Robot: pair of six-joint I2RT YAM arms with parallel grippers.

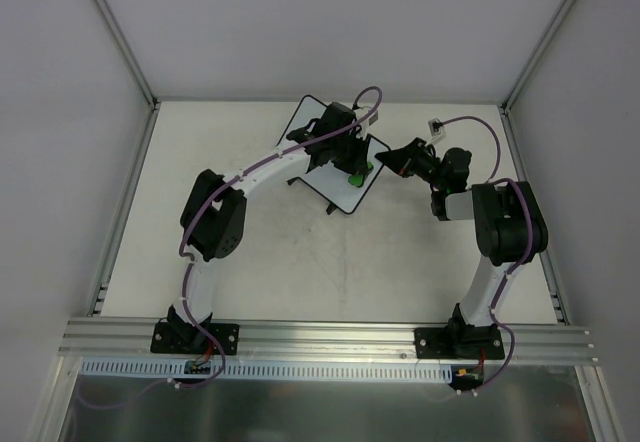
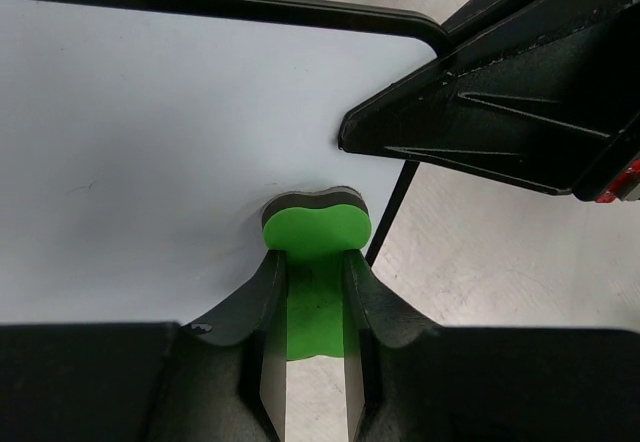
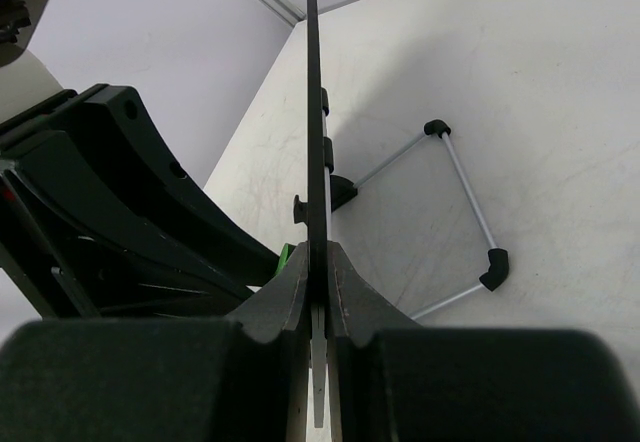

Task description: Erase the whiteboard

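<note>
Whiteboard (image 1: 345, 194) sat at table (image 1: 300, 272) centre, toward far side. R gripper (image 3: 318, 262) was clamped narrow on its edge. L gripper (image 2: 313, 272) gripped green eraser (image 2: 315, 224), pad touching board face nr R gripper.

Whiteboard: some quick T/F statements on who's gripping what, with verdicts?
1. The left gripper is shut on the green eraser. True.
2. The right gripper is open and clear of the whiteboard. False: it is shut on the board's edge.
3. The eraser lies loose on the table. False: it is held up against the board's white face.
4. The whiteboard has a thin black frame. True.
</note>
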